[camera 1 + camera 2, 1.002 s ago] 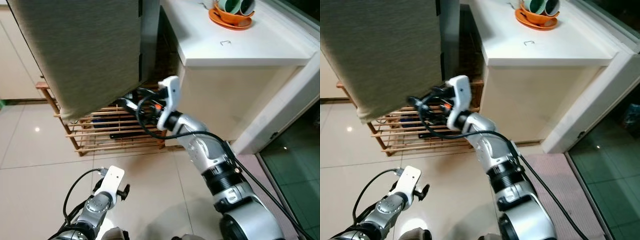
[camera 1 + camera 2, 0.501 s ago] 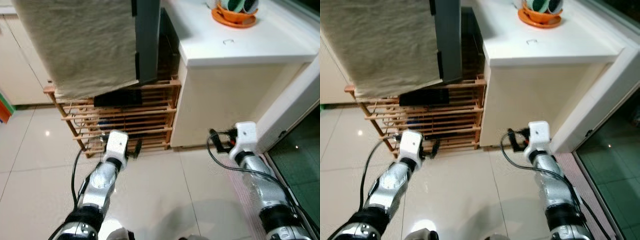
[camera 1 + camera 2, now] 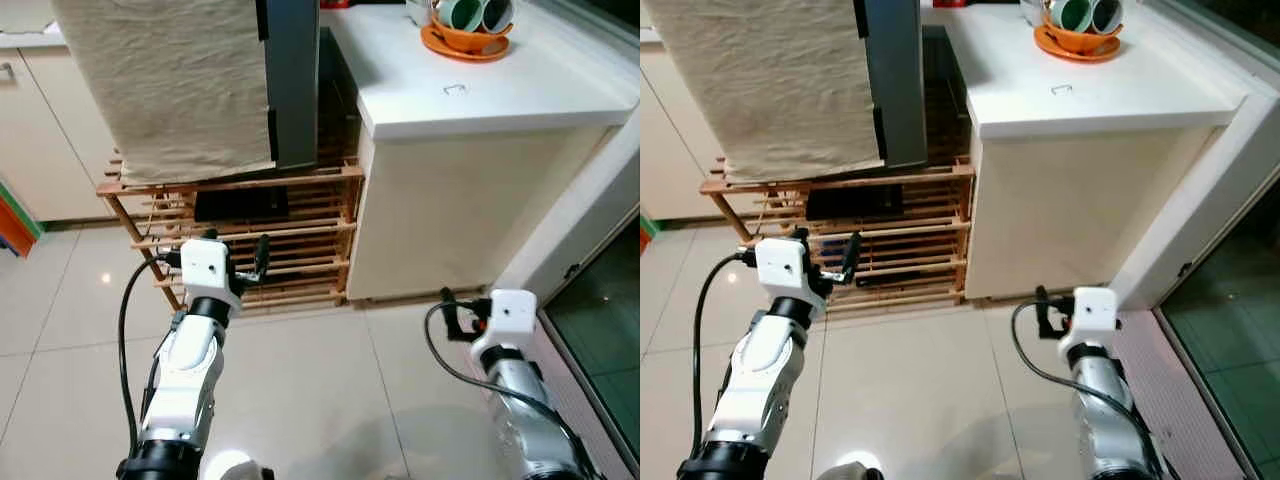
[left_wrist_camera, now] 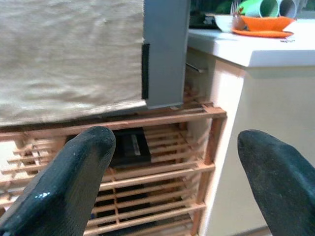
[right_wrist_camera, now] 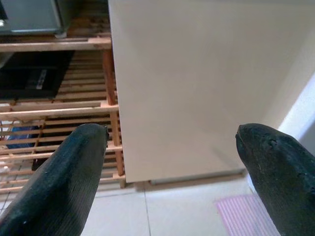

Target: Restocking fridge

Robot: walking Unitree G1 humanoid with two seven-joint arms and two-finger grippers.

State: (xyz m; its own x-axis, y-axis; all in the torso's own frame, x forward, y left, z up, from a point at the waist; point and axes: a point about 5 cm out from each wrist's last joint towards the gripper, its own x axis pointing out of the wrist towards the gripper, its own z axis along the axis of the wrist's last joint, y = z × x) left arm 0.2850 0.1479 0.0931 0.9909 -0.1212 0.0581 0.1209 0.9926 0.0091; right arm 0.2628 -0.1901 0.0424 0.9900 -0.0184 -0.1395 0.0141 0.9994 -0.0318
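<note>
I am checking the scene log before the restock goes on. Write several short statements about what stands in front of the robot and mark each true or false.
1. A beige cloth hangs over the grey appliance that stands on the wooden slatted rack. True.
2. The orange dish with green cups sits on the floor. False: it sits on the white counter.
3. The left gripper is open and holds nothing. True.
4. The right gripper is shut on a bottle. False: it is open and empty, facing the counter's side panel.
5. A dark flat box lies in the rack. True.
</note>
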